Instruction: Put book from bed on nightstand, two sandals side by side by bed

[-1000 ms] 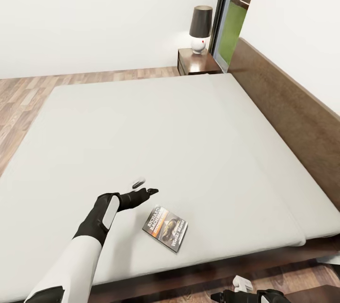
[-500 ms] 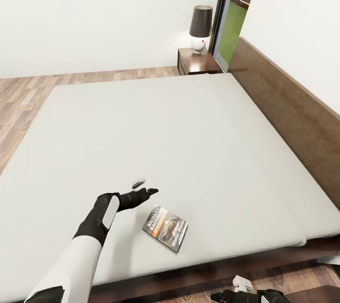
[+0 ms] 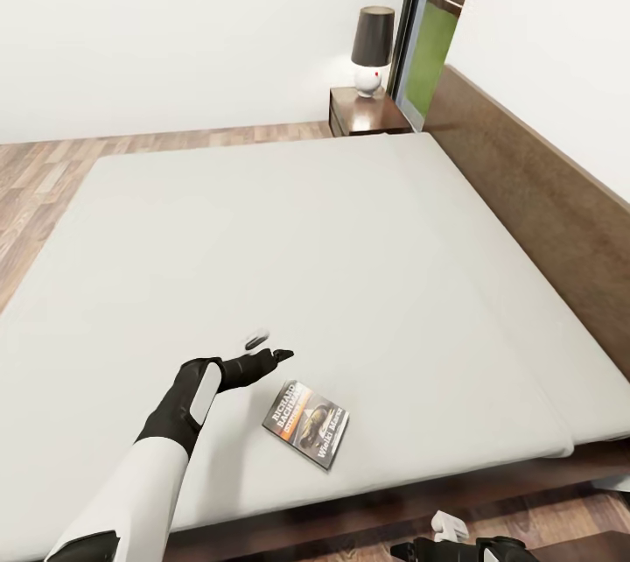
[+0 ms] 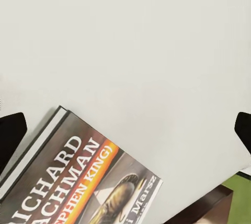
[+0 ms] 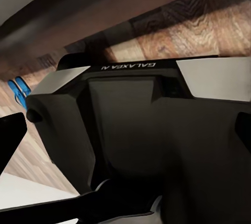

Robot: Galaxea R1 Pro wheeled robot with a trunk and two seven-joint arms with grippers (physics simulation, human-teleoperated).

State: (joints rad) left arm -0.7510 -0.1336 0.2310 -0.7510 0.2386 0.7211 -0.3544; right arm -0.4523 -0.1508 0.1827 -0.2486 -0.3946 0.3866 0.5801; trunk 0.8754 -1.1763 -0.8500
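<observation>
From the head view, I am holding my left claw point(image 3: 267, 349) over the bed point(image 3: 289, 256), fingers spread wide and empty, just beside the book point(image 3: 307, 424) on the side away from the bed's near edge. The book is lying flat on the mattress close to that near edge, cover up. The nightstand point(image 3: 363, 112) is standing well apart from the book, past the far corner of the bed, with a lamp point(image 3: 371, 49) on it. My right claw point(image 3: 424, 550) is hanging low beyond the bed's near edge; I cannot tell how its fingers are set.

From the left wrist view, the book point(image 4: 83, 182) is lying partly between my dark fingertips point(image 4: 11, 131), which are standing wide on either side. It is looking thin, light and fairly stiff, with a glossy cover likely to slip, so I am judging that pinching across a long edge near the spine would serve best.

From the right wrist view, I am looking at my own dark base and the wood floor point(image 5: 209, 20); the small blue shapes beside the base are probably the sandals point(image 5: 19, 91), though the view is poor.
</observation>
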